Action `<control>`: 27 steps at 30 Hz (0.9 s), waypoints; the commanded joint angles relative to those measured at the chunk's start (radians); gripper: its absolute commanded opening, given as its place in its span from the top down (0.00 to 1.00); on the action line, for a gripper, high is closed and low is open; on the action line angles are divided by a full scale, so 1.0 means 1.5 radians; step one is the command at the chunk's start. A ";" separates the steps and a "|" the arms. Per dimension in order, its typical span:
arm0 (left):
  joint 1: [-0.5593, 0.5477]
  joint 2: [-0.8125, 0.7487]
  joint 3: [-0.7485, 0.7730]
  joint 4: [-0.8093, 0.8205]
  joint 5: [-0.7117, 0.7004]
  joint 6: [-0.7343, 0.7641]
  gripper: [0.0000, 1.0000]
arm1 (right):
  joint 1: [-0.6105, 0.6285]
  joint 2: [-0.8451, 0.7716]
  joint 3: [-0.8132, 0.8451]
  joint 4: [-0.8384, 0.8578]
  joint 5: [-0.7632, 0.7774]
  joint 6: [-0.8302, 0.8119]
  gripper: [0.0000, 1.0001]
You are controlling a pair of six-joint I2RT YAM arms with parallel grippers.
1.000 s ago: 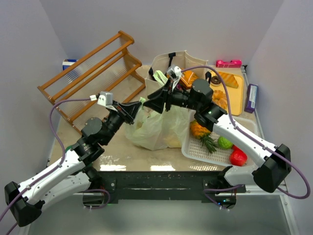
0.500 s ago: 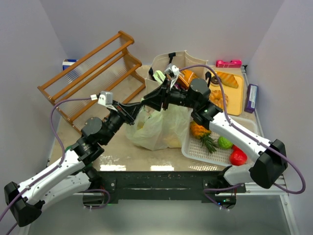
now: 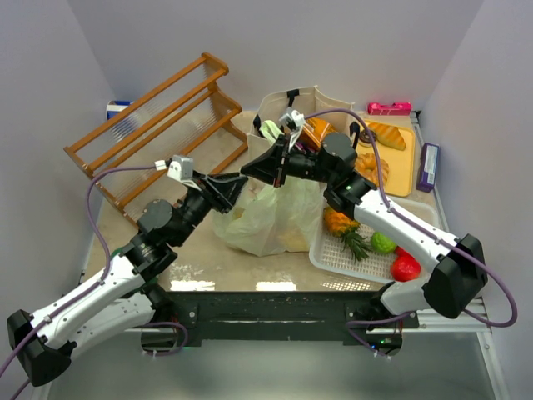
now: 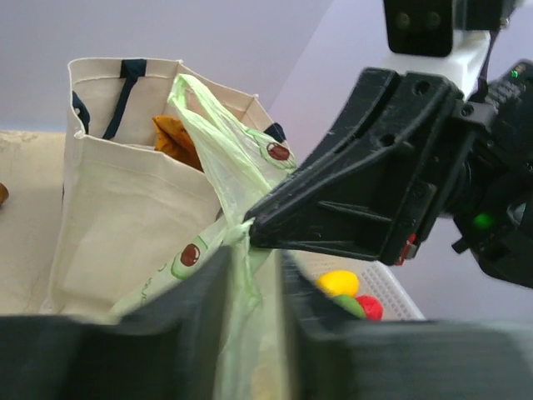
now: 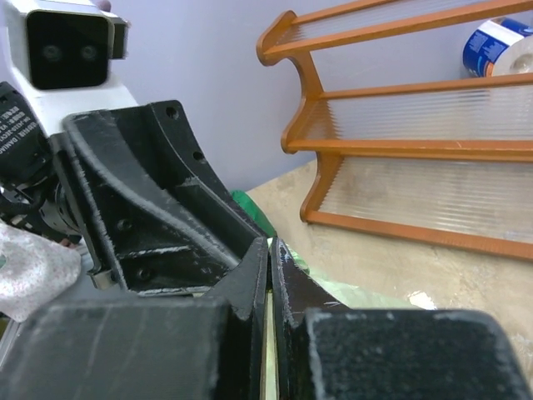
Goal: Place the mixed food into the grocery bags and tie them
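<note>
Pale green bag (image 3: 266, 221), beside the canvas tote (image 4: 108, 208), is gripped by its handle (image 4: 225, 142) in the closed right gripper (image 4: 252, 227); with the left gripper (image 4: 256, 262) slightly parted, the handle may slip or tear.

Plain pale lavender-grey walls (image 3: 333, 42) enclose a beige, mottled tabletop (image 3: 204, 250) on three sides, with an orange-brown wooden rack (image 3: 158, 125) set askew at back left under even light.
</note>
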 commanded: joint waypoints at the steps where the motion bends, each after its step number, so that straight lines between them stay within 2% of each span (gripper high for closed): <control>1: 0.004 -0.015 0.033 0.014 0.046 0.065 0.41 | 0.003 -0.022 0.054 -0.051 -0.007 -0.029 1.00; 2: 0.008 -0.021 0.035 0.009 0.062 0.094 0.26 | 0.002 -0.024 0.061 -0.063 -0.007 -0.034 1.00; 5: 0.033 -0.036 0.049 -0.015 0.123 0.146 0.07 | 0.001 -0.033 0.085 -0.097 -0.020 -0.052 1.00; 7: 0.064 -0.029 0.070 -0.027 0.168 0.169 0.02 | 0.001 -0.036 0.097 -0.123 -0.024 -0.062 1.00; 8: 0.081 -0.013 0.079 -0.041 0.223 0.183 0.01 | -0.001 -0.036 0.101 -0.129 -0.028 -0.065 1.00; 13: 0.199 0.046 0.111 -0.015 0.445 0.201 0.02 | -0.007 -0.042 0.110 -0.139 -0.076 -0.061 1.00; 14: 0.206 0.056 0.109 -0.001 0.506 0.206 0.02 | -0.011 -0.042 0.112 -0.140 -0.086 -0.060 1.00; 17: 0.216 0.098 0.117 0.047 0.603 0.217 0.05 | -0.015 -0.040 0.117 -0.143 -0.115 -0.054 1.00; 20: 0.220 0.121 0.121 0.075 0.685 0.216 0.06 | -0.024 -0.044 0.126 -0.162 -0.122 -0.057 1.00; 24: 0.221 0.150 0.130 0.092 0.738 0.216 0.09 | -0.036 -0.043 0.139 -0.184 -0.134 -0.064 1.00; 27: 0.223 0.177 0.128 0.129 0.763 0.199 0.18 | -0.036 -0.038 0.147 -0.190 -0.142 -0.068 1.00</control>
